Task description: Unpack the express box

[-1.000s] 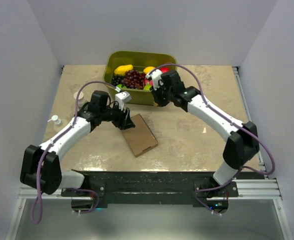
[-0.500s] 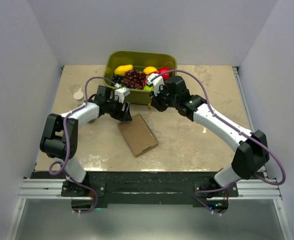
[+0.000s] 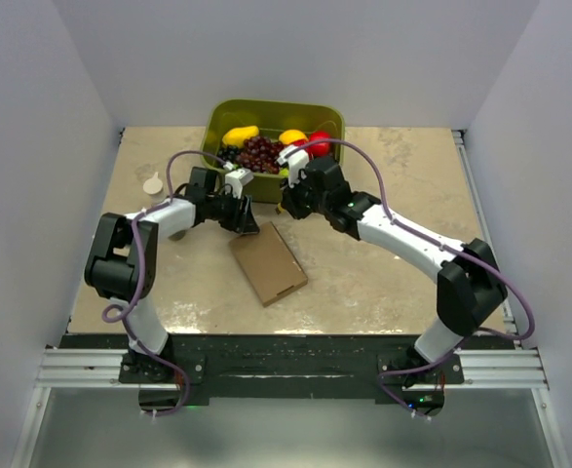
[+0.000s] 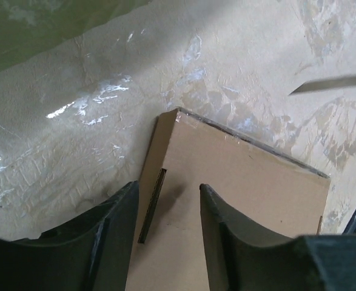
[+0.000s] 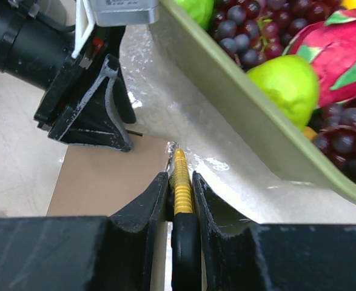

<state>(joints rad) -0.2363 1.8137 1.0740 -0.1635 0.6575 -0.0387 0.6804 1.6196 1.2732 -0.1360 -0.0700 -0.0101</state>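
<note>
The express box (image 3: pixel 268 261) is found lying flat on the bench (image 3: pixel 393 283), between the two arms and just in front of the olive-green tub (image 3: pixel 329 115) of fruit, with one corner turned toward the tub. It is judged to be closed: the lid is down flush, no flap is raised, and nothing has been taken out, so the unpacking proper has not been started. What appears to be under way is the opening of the seal, and after that the lid remains to be lifted and the contents removed. The box is shown as thin, plain brown cardboard with crisp edges and no print. A narrow dark slit is seen near one short side in the left wrist view, and a glossy line along the far edge may be tape, though this cannot be confirmed. The left pincer (image 4: pixel 168 191) is held low over the far part of the lid with its jaws partly apart and nothing clamped between them; whether the cardboard is pressed by the tips cannot be told. The right pincer (image 5: pixel 179 177) is closed narrowly on a yellow cutter (image 5: pixel 180 159), whose tip is still in the air, clear of the box's far corner, close beside the tub wall. A careful draw along the seam is thought to be needed next, since the thin lid could be gouged or the box pushed aside.
</note>
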